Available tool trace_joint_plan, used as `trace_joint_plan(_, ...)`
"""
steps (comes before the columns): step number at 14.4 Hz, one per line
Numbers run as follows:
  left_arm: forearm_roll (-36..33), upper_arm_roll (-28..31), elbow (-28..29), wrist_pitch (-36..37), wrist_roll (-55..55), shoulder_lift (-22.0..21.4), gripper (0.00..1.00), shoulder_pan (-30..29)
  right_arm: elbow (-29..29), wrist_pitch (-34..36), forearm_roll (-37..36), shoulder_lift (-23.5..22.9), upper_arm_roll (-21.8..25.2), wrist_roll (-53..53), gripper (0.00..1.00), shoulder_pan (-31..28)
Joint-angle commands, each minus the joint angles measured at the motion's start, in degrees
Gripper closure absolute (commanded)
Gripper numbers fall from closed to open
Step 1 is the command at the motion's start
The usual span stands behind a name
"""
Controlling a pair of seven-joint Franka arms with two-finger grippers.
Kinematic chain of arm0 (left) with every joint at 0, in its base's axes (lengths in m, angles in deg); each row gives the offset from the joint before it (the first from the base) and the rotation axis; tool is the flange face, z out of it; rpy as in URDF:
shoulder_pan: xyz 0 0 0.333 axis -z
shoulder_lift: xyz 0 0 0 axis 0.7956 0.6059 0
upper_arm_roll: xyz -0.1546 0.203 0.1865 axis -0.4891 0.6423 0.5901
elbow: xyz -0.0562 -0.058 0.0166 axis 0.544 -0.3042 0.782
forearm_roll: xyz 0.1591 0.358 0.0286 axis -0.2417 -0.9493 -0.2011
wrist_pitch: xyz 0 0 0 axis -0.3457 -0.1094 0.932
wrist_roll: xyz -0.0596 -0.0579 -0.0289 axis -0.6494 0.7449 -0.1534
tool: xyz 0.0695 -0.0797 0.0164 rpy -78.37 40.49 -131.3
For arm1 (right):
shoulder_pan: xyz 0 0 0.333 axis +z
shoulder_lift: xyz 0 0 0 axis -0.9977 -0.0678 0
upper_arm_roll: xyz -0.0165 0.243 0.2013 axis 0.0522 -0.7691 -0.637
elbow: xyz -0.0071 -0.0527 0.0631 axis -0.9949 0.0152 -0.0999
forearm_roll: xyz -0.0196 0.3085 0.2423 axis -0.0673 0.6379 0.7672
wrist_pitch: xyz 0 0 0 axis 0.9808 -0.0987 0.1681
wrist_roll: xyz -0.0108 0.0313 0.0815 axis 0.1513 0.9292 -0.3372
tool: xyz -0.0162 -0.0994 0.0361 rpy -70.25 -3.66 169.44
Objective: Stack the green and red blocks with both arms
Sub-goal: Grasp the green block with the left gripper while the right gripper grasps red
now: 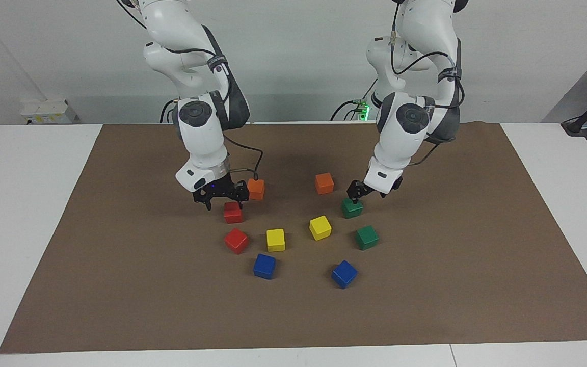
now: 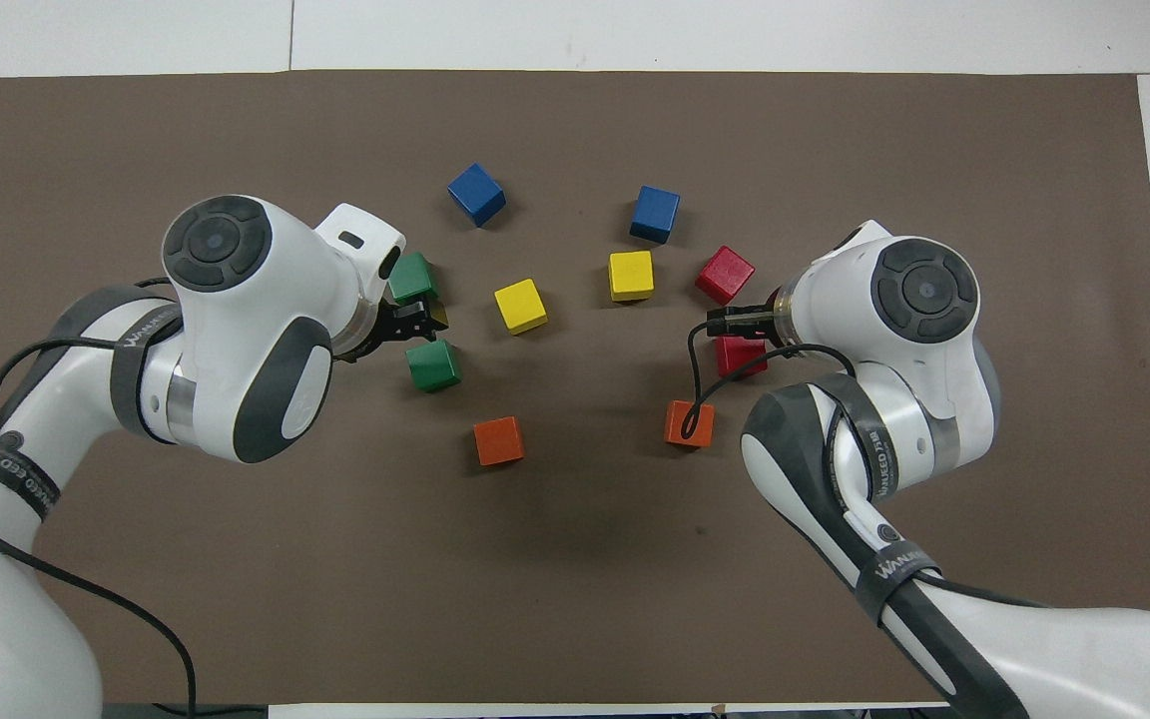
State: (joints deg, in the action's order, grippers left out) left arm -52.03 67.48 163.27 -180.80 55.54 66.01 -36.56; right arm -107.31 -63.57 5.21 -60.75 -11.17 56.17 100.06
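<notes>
Left gripper (image 1: 358,192): jaws spread, holding nothing — just over the nearer green block (image 1: 351,208).
Right gripper (image 1: 220,197): jaws spread, holding nothing, just over the nearer red block (image 1: 233,212).
Step in hand: judged the descent to grasp — centre each block between the fingers before closing.
Stack targets: farther green block (image 1: 367,237), farther red block (image 1: 236,240).
Count: two green, two red, two orange, two yellow, two blue.

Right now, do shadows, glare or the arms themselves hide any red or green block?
Facing view: even light, no glare, soft shadows; all four blocks show. Overhead view: the right arm's wrist partly covers the red block nearer the robots, and the left gripper overlaps the edge of a green block.
</notes>
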Motion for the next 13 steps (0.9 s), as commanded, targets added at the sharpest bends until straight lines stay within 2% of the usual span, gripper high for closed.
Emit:
trace_joint_plan(1,-1.88,1.01,-1.45,-3.15,5.31,4.16,0.00,2.66,-3.51,-3.22,-0.03,0.92,0.12,0.15,0.00,0.21)
trace_joint_plan(6,-2.42,1.01,-0.57,-4.21,6.89,4.97,0.00,2.92,-5.62,-4.81,-0.03,1.00,0.12,0.15,0.00,0.30)
trace_joint_plan(10,-2.42,1.01,2.59,-9.92,12.87,5.06,0.01,3.45,-7.56,-4.90,-0.12,1.62,0.12,0.15,0.00,0.30)
trace_joint_plan(13,-2.50,1.01,3.21,-11.86,11.92,5.40,0.04,3.36,-7.74,-4.90,-0.03,1.80,0.12,0.06,0.00,1.26)
